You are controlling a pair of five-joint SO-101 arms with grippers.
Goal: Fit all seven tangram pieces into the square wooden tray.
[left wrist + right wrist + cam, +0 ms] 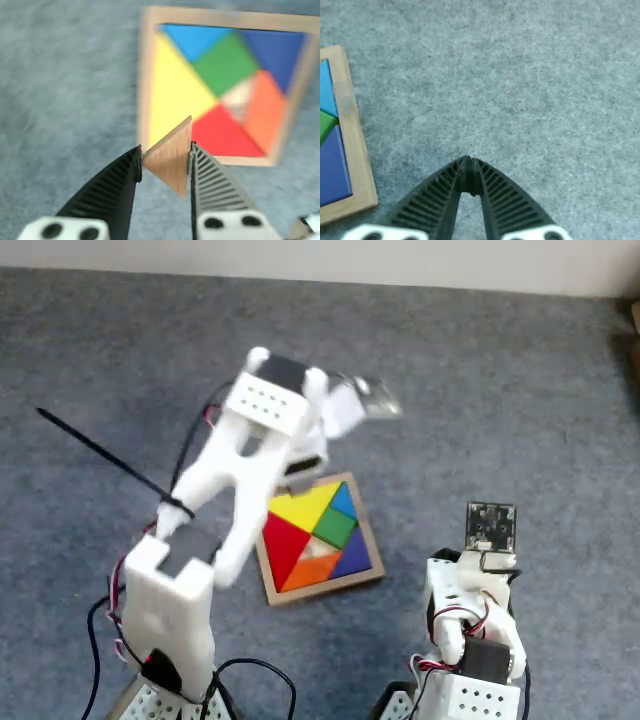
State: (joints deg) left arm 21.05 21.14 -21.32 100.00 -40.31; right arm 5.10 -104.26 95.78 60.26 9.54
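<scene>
Triangle (170,161) sits clamped between jaws of left gripper (165,148), beside tray (145,75).

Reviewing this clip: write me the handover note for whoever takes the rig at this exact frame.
Left gripper: shut on the plain wooden triangle piece, held by the square wooden tray.
Right gripper: shut, empty, over the grey carpet beside the tray.
Done: yellow triangle, red triangle, light blue piece, green square, dark blue piece and orange piece lie in the tray.
Left: the pale triangular gap between green, red and orange; the held triangle probably goes there.
</scene>
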